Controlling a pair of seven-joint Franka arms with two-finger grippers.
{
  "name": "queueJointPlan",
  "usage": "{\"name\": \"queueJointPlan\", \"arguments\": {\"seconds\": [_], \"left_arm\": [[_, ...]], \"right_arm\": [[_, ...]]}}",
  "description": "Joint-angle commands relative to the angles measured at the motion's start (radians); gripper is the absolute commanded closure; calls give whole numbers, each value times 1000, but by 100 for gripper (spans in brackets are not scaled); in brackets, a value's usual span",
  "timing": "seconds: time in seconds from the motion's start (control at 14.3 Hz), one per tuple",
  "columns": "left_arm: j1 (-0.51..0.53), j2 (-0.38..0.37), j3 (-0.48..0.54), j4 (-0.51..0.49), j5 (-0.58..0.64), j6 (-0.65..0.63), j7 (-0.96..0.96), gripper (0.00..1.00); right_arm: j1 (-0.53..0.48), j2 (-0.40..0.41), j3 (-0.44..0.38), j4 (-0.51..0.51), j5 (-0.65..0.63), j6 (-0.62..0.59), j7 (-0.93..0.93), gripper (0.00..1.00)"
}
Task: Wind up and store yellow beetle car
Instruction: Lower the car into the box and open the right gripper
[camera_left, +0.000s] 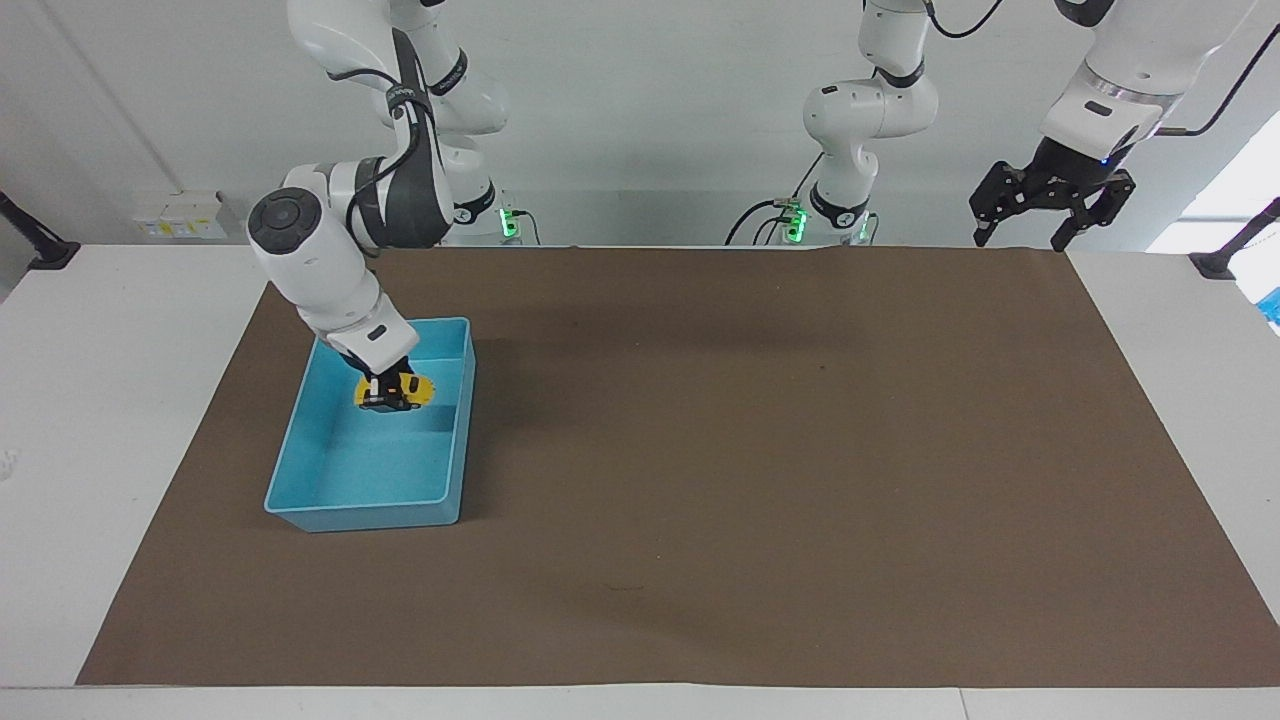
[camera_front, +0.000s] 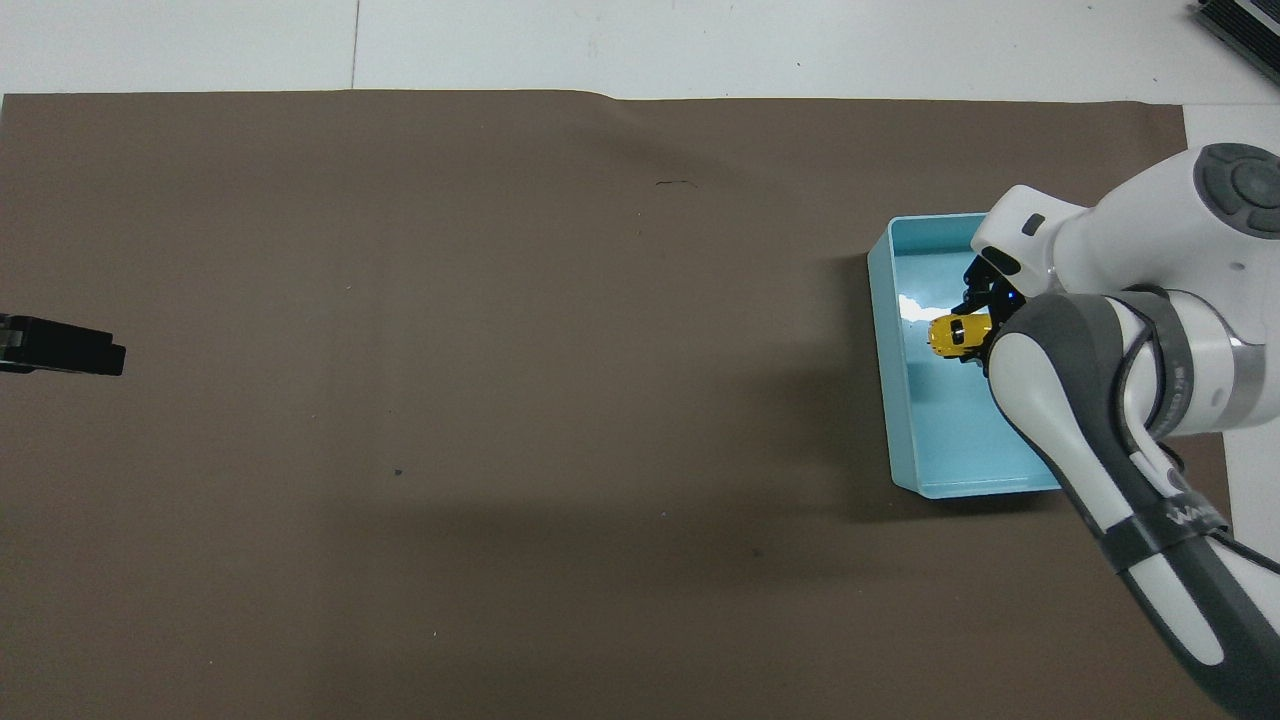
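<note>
The yellow beetle car is held in my right gripper, which is shut on it. The gripper holds the car low over the inside of the light-blue bin, over the half nearer to the robots. I cannot tell whether the car touches the bin's floor. In the overhead view the car shows beside the right gripper, inside the bin's rim. My left gripper waits open and empty, raised over the table corner at the left arm's end; its tip shows in the overhead view.
A brown mat covers most of the white table. The bin stands on the mat toward the right arm's end.
</note>
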Motion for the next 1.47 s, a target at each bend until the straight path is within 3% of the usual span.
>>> {"name": "queueJointPlan", "arguments": {"seconds": [0.0,0.7,1.4], "left_arm": [[16,-4,-6,2,-15,-7,-4,0],[16,-4,-6,2,-15,-7,-4,0],[16,-4,-6,2,-15,-7,-4,0]], "right_arm": [[-36,-55,11,-76,-14,36,-45,98],[-56,-71,11,-195,-17,183,-78,98],[-56,-12,11,-262,-32,350,-104,98]]}}
